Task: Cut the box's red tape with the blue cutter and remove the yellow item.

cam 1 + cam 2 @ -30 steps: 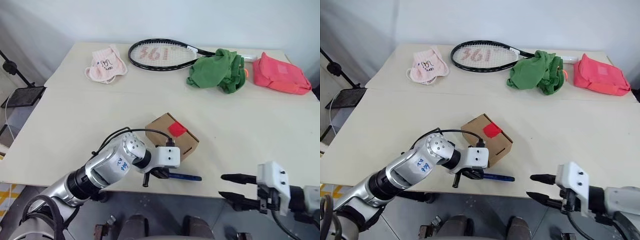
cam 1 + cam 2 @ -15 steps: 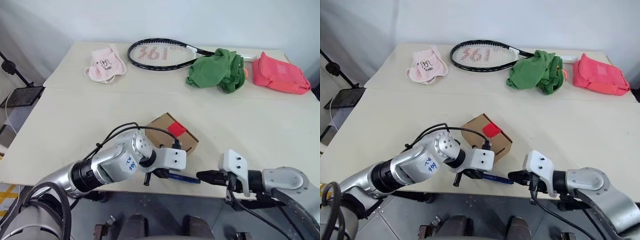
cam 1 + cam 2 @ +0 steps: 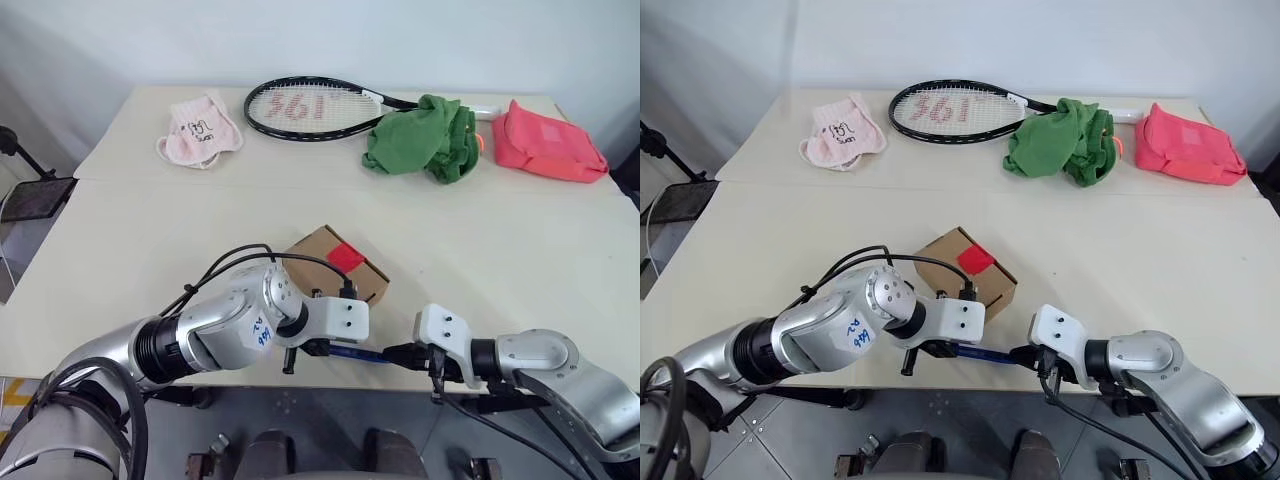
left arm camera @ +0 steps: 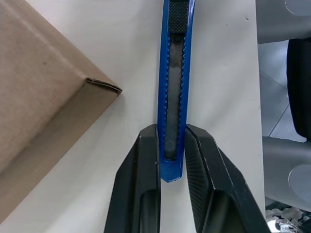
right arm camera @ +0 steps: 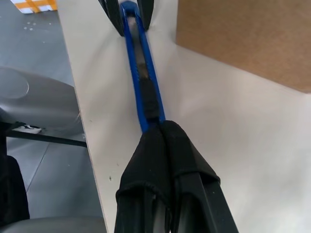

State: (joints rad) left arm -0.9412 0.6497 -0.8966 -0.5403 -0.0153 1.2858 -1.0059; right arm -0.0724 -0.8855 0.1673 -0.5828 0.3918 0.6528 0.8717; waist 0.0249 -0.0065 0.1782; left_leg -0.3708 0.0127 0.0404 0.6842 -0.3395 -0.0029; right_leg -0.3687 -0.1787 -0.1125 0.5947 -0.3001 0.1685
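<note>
The blue cutter (image 4: 173,73) lies along the desk's (image 3: 150,220) near edge, just beside the box (image 3: 335,262). The left hand (image 4: 171,155) clamps one end; the right hand (image 5: 163,133), fingers together, meets the other.

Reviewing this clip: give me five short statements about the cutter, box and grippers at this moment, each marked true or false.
1. The left gripper is clamped on one end of the blue cutter. True.
2. The right gripper stands wide open above the box. False: it is shut at the cutter's other end.
3. The red tape is on the box. True.
4. The cutter lies on top of the box. False: it lies on the table beside it, near the front edge.
5. The box's flaps stand open. False: closed.
</note>
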